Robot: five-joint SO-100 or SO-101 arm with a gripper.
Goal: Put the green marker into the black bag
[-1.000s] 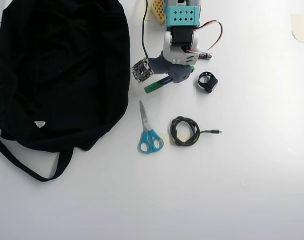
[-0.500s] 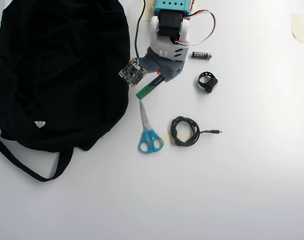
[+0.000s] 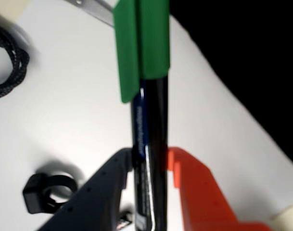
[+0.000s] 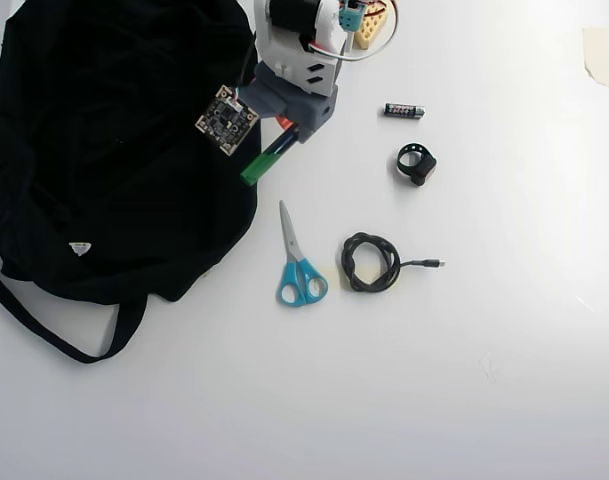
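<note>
the marker [image 3: 148, 159] is slim, stiff and light, its glossy barrel likely slick, so a mid-barrel hold suits it. the tool [image 3: 150, 166] is clamped on that barrel, dark finger one side, orange the other, green cap pointing away. in the overhead view the marker [image 4: 267, 158] hangs at the bag's [image 4: 104, 130] edge, cap over that edge. scissors [image 4: 298, 262] lie near.

The claw [image 3: 153, 166] pinches the green marker [image 3: 148, 110] — cap outward — above the white table [image 3: 64, 106].
</note>
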